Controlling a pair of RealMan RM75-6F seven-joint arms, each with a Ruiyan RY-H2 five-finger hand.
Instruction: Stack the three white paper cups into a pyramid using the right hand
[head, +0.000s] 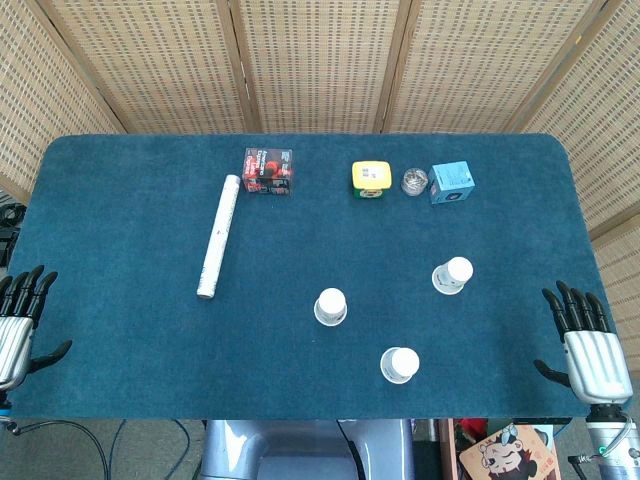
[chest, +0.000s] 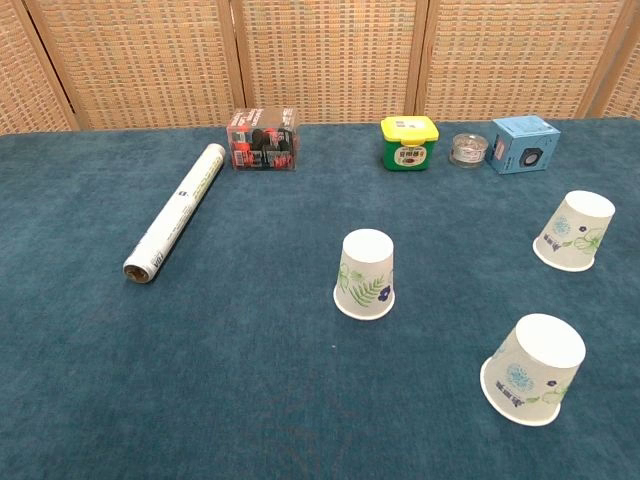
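Silver-backed and dark-fingered, the right hand (head: 590, 345) lay at the table's right edge with its fingers spread apart and nothing in it, well clear of every cup. The left hand (head: 20, 320) rested likewise at the left edge, fingers apart and empty. Neither hand showed in the chest view.

Nearest the right hand stood the far-right cup (head: 452, 275), with the front cup (head: 400, 364) closer to the robot and the middle cup (head: 331, 306) further left. All three white paper cups stood rim-down on the blue felt tablecloth (head: 120, 380), apart from one another, none touching. No stacking had begun.

Beyond the cups, along the far side, were a rolled white tube (head: 218, 236), a red and black box (head: 267, 171), a yellow-lidded tub (head: 372, 178), a small clear jar (head: 414, 181) and a blue box (head: 451, 182).

Risks noted: the cups appeared light and thin-walled, so a firm grip would likely crush or dent one, and a sideways brush from the fingers would likely tip it on the soft cloth. Two base cups had yet to be brought just beside each other; any gap left between them would probably leave the top cup unsupported. Reaching past the far-right cup towards the middle one could knock it.
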